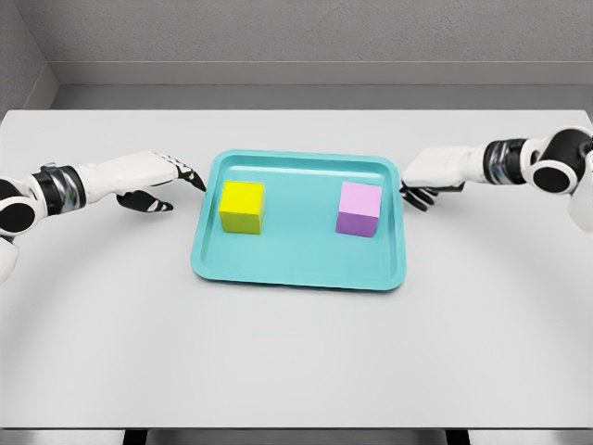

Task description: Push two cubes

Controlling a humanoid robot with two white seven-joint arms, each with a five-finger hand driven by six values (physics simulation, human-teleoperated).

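Head view: my left hand (153, 179) and right hand (434, 176) flank the tray (296, 273) (fingers relaxed, apart); yellow cube (242, 207) left, pink cube (359, 209) right.

yellow cube (242, 207), pink cube (359, 209), teal tray (296, 274), white table (296, 362)

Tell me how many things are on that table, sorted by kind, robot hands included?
Cubes: 2, a yellow cube and a pink cube, both in the tray
Trays: 1, a teal tray
Robot hands: 2, the left hand and the right hand, just outside the tray
Total: 5
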